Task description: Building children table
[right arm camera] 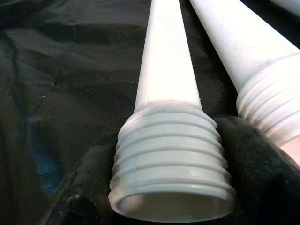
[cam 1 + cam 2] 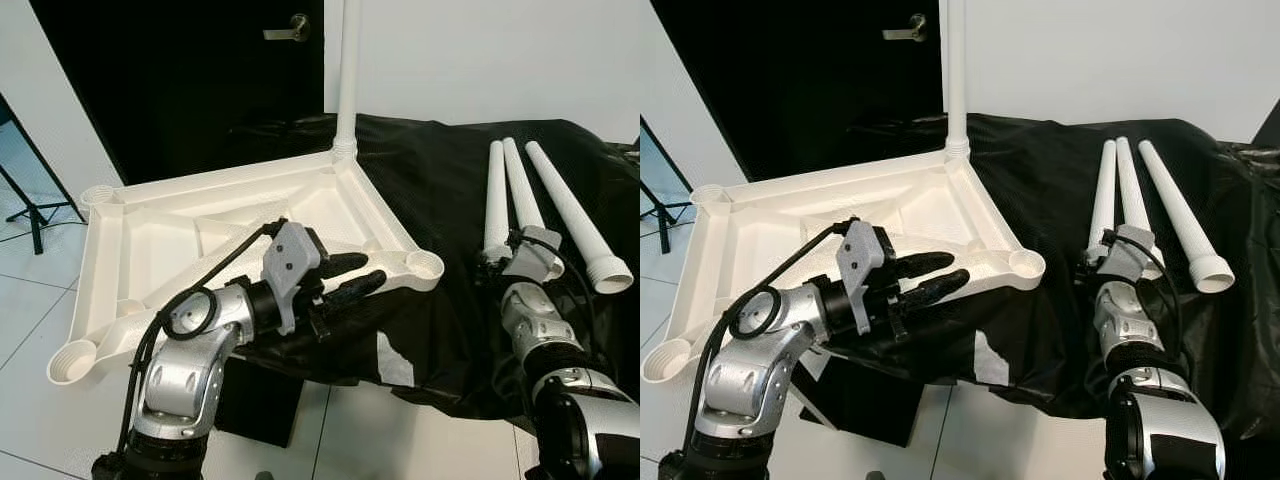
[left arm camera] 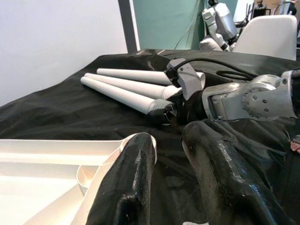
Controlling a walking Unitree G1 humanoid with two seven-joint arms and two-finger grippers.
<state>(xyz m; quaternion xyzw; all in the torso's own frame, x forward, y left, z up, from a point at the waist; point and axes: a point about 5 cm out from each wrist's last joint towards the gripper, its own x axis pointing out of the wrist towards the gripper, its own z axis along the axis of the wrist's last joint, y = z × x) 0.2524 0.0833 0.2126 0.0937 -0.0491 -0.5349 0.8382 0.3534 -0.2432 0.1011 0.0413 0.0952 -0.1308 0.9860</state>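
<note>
Nearest, at 7 o'clock: left pincer (image 2: 355, 278) hovering just short of the near right corner socket (image 2: 424, 265) of the upturned white tabletop (image 2: 200, 225), fingers (image 3: 129, 183) parted, nothing between them.

At 5 o'clock: right pincer (image 2: 500, 256) at the threaded end of the innermost leg (image 1: 166, 117); black fingers flank the thread on both sides, apparently clenched on it, though firm contact hard to confirm.

Middle ground: tabletop lying underside up on the black-draped counter (image 2: 450, 190), overhanging its left edge, ribs and corner sockets exposed. Left corner sockets at 9 and 8 o'clock empty.

Right side, 2 o'clock: three loose white legs (image 2: 530, 200) side by side on the black cloth, threaded ends toward the robot, tapered ends away.

Far, 12 o'clock: one leg (image 2: 348, 70) already standing upright in the far corner socket. Dark door and white wall behind.

Step in hand, judged: picking up the second leg; one of four fitted.

Next move calls for: lifting the leg clear of its neighbours, turning it threaded end down, aligning squarely over the near right socket, then screwing in; left pincer well placed to steady the tabletop against twisting.
</note>
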